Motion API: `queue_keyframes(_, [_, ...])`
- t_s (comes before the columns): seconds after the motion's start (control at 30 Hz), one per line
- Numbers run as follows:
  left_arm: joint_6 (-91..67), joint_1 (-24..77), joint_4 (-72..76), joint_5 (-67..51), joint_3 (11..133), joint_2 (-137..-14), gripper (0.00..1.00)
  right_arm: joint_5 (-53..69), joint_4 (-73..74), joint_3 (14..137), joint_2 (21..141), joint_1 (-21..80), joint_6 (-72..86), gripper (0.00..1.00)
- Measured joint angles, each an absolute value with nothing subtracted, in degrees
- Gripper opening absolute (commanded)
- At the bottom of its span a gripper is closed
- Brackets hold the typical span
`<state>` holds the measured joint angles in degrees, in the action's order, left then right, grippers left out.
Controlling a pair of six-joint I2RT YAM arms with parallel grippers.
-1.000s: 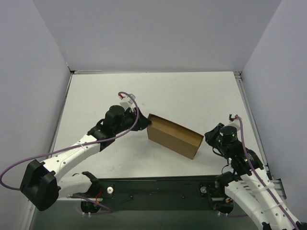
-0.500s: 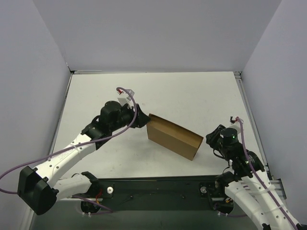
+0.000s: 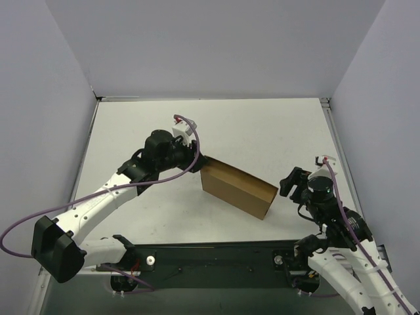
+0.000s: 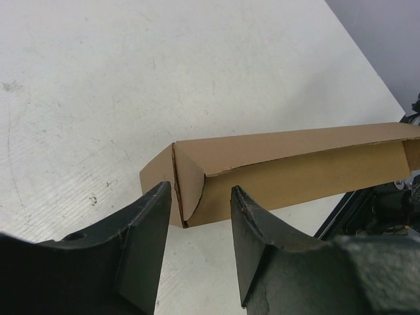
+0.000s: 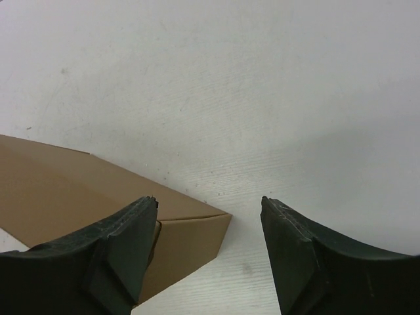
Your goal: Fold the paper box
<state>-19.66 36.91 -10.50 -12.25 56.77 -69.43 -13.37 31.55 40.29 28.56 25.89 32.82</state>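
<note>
The paper box point(image 3: 236, 186) is a shallow brown cardboard box, folded up and lying askew on the white table between both arms. My left gripper point(image 3: 200, 162) is at its far-left end. In the left wrist view the box point(image 4: 295, 170) lies just beyond my left gripper point(image 4: 200, 192), which is open and holds nothing; the curved end flap shows between the tips. My right gripper point(image 3: 287, 184) sits just off the box's right end. From the right wrist, the box corner point(image 5: 65, 184) sits by the left fingertip of my right gripper point(image 5: 209, 202), which is open wide and empty.
Grey walls point(image 3: 59, 131) close in the table on the left, back and right. The black base plate point(image 3: 216, 259) runs along the near edge between the arm bases. A purple cable point(image 3: 193, 141) loops over the left wrist.
My right gripper has opened from shut and stays beside the box's right end. The left wrist has shifted slightly up and right at the box's left end. The box has stayed put.
</note>
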Motion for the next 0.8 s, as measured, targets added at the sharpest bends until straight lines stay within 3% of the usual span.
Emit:
queue_keyframes(0.1, [-18.5,36.9,-11.2,-12.4,56.8,-69.8,0.51,-13.8,31.5,42.3,29.5,28.3,29.6,0.65])
queue_keyframes(0.23, [-17.2,37.0,-11.6,-12.5,57.1,-70.6,0.43,-14.9,30.7,44.6,33.0,33.0,25.2,0.65])
queue_keyframes(0.5, [-15.0,37.9,-11.5,-12.4,57.2,-71.1,0.20,-18.5,29.0,48.9,38.8,39.5,17.6,0.65])
queue_keyframes(0.8, [-11.6,40.2,-11.4,-10.1,57.1,-71.1,0.09,-19.9,27.9,54.1,42.7,43.9,10.0,0.61])
